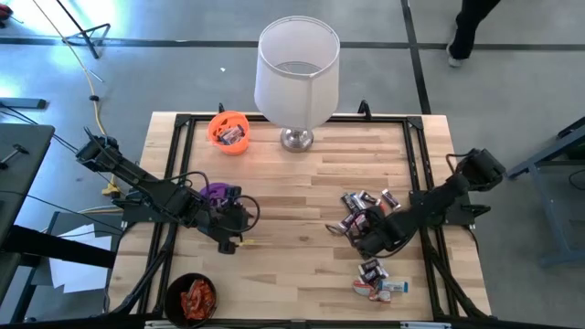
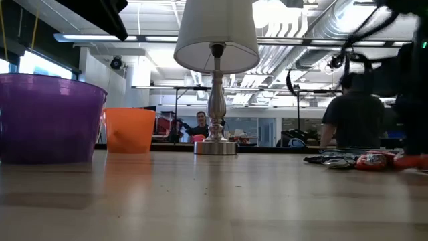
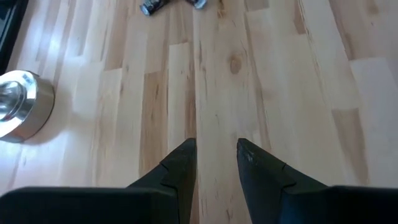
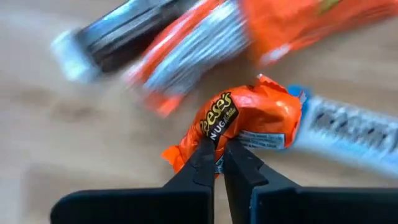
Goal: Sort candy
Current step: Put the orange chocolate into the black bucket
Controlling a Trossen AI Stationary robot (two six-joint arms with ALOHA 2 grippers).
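Loose candy lies in a pile (image 1: 364,208) at the table's right, with a smaller group (image 1: 377,279) nearer the front edge. My right gripper (image 1: 359,239) points down over the pile's near side, shut on an orange-wrapped candy (image 4: 252,118). Orange, dark and white-blue sweets (image 4: 186,43) lie blurred beneath it. At the table's left, by the purple cup (image 1: 218,193), my left gripper (image 3: 216,155) is open over bare wood, with nothing between its fingers. My right gripper pinches the orange candy by a crumpled edge of its wrapper (image 4: 214,135) between its two fingertips (image 4: 202,163). The fingers come from above, pointing down. The candy's body sticks out past the fingertips and seems raised above the sweets on the table.
A white-shaded lamp (image 1: 297,78) with a metal foot (image 3: 18,102) stands at the far middle. An orange cup (image 1: 228,131) holding candy sits far left, and a black cup (image 1: 192,297) with orange-red sweets near left. People show beyond the table (image 2: 354,114).
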